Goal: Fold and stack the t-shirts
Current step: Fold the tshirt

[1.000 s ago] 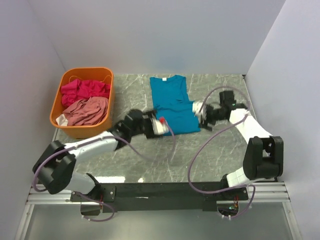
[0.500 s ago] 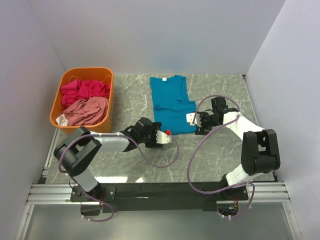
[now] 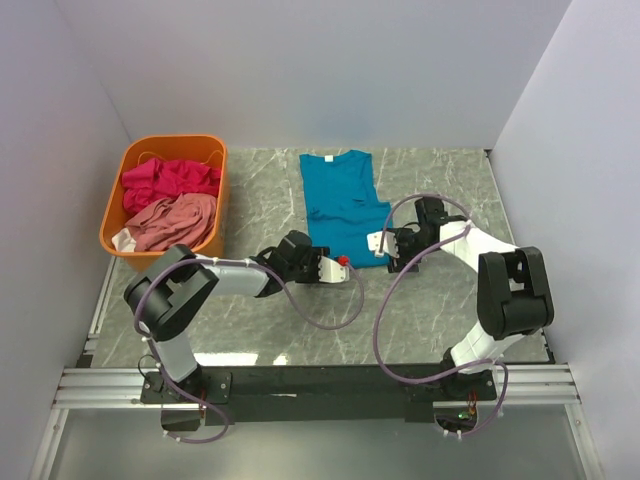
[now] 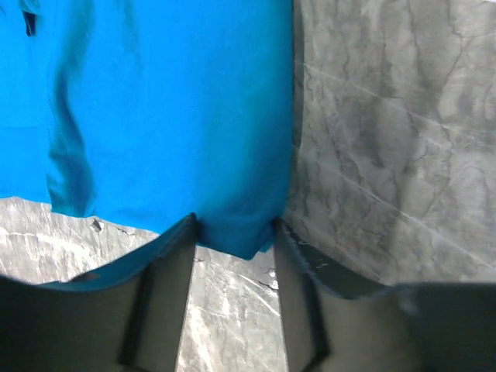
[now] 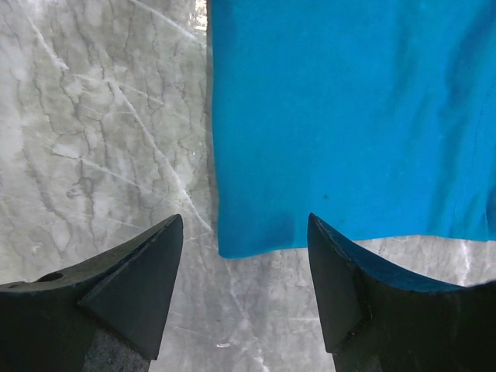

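Looks barely begun: teal-blue t-shirt (image 3: 343,205) laid out, magenta-pink t-shirt (image 3: 170,178) and salmon-pink t-shirt (image 3: 175,222) in basket (image 3: 175,140). Straddles its near hem corners with left gripper (image 4: 235,225) and right gripper (image 5: 243,221), both parted, nothing pinched yet.

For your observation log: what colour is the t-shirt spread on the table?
Teal-blue t-shirt, clearest from the top external view.

A grey marble-patterned table top (image 3: 440,310) is enclosed on three sides by plain pale walls (image 3: 300,70) — white, with a faint lilac tint. It is lit softly and evenly; a metal rail (image 3: 560,385) is fixed along the near edge.
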